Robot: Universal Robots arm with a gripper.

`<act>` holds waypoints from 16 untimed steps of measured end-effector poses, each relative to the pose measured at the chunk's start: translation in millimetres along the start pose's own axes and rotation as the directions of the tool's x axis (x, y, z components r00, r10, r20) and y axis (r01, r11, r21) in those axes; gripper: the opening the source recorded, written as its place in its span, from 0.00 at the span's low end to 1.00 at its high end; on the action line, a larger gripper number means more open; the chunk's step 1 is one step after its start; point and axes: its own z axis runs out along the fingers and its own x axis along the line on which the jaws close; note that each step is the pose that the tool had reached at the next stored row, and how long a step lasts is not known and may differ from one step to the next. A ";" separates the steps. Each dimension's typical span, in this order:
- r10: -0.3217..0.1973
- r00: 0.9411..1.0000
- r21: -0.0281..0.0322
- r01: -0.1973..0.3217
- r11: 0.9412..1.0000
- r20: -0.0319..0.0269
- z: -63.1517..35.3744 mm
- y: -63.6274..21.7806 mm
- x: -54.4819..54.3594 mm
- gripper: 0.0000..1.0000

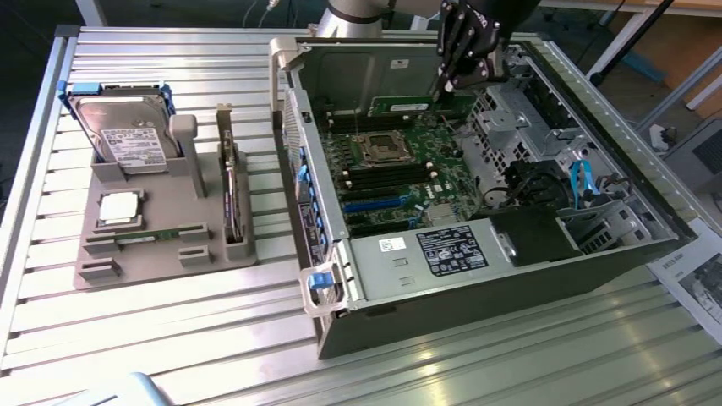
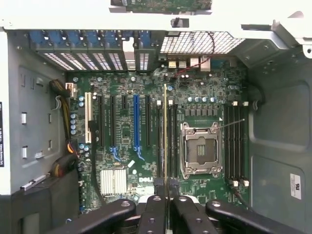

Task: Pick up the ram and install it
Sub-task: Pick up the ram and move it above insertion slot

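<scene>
Now the claw (image 1: 467, 78) is clamped on the ram (image 1: 402, 107), holding it above the motherboard (image 2: 122, 146) inside the open computer case (image 1: 474, 279). In the wrist view the ram (image 2: 165, 131) is edge-on between the fingers (image 2: 152, 214), just beside the empty processor socket (image 2: 200, 148).

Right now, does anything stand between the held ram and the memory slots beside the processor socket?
Nothing visible does. The gripper holds the ram edge-on above the slots next to the socket, and nothing lies across them.
</scene>
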 end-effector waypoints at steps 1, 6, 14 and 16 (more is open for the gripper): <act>0.000 1.000 0.000 0.000 1.000 0.000 0.1 0.0 -1.6 0.12; 0.000 1.000 0.000 0.000 1.000 0.000 0.6 0.1 -7.5 0.12; 0.000 1.000 0.000 0.000 1.000 0.006 4.0 0.0 -7.3 0.12; 0.000 1.000 0.000 0.000 1.000 0.008 7.1 -0.2 -7.1 0.12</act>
